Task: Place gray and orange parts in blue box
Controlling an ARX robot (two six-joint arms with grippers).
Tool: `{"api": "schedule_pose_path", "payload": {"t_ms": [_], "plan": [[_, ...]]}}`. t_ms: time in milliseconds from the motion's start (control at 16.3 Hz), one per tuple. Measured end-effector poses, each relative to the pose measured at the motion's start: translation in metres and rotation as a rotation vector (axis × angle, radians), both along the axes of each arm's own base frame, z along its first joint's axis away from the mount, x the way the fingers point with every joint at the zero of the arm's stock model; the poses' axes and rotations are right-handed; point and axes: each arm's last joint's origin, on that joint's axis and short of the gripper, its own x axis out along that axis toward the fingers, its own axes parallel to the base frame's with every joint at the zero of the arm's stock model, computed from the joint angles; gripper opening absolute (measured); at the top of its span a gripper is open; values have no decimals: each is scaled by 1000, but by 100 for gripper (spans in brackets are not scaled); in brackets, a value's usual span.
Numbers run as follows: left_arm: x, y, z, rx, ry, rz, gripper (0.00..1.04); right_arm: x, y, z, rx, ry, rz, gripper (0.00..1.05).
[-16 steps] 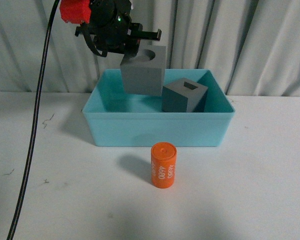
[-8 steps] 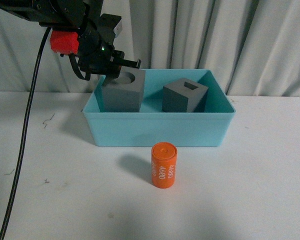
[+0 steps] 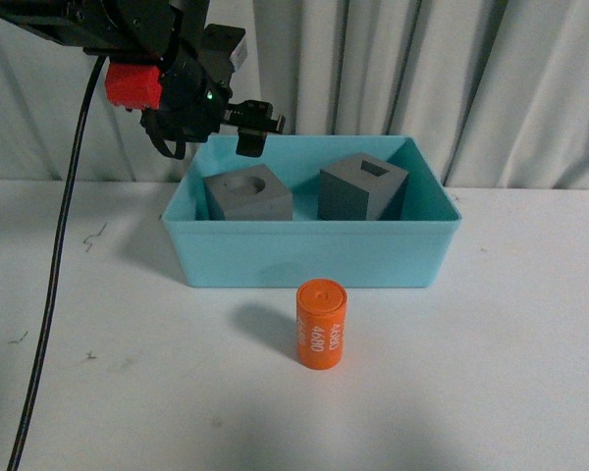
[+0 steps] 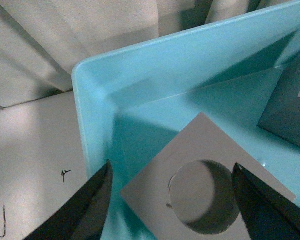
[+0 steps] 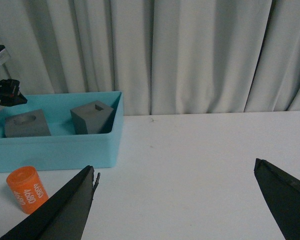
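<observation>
Table [image 3: 510, 392]: box [image 3: 314, 257] sits toward 12 o'clock, in front of the curtain [image 3: 422, 69].
In the box: round-recess cube [image 3: 247, 194] on the floor, 9 o'clock half. Rectangular-recess cube [image 3: 363, 188] at its 3 o'clock, apart from it.
Cylinder [image 3: 320, 325] upright on the table at the box's 6 o'clock, outside, near the front wall, not touching.
Left gripper [image 3: 255, 130] above the box's 10 o'clock corner, over the round-recess cube.

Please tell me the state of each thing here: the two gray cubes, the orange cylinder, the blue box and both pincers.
Round-recess cube: inside the box, left part, recess up, not held.
Rectangular-recess cube: inside the box, right part, recess up.
Orange cylinder: upright on the table, outside the box, in front of it.
Blue box: holds both cubes.
Left pincer: open, empty, above the round-recess cube.
Right pincer: open, empty.
</observation>
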Motion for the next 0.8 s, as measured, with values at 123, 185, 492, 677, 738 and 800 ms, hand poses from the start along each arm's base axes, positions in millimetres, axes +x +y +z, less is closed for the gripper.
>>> {"api": "schedule_pose_path", "payload": {"t_ms": [123,185,492,677,738,800], "plan": [[-6,4,4,-67,-9,17,93,0,0,0,0,0,0,98],[-13,8,14,-132,-33,15,100,0,0,0,0,0,0,98],[-140,65,98,-534,-179,-77,98,0,0,0,0,0,0,98],[-251,125,53,-678,-2,3,98,0,0,0,0,0,0,98],[-282,136,31,-709,77,37,98,0,0,0,0,0,0,98],[-302,141,12,-704,109,48,98,0,0,0,0,0,0,98]]}}
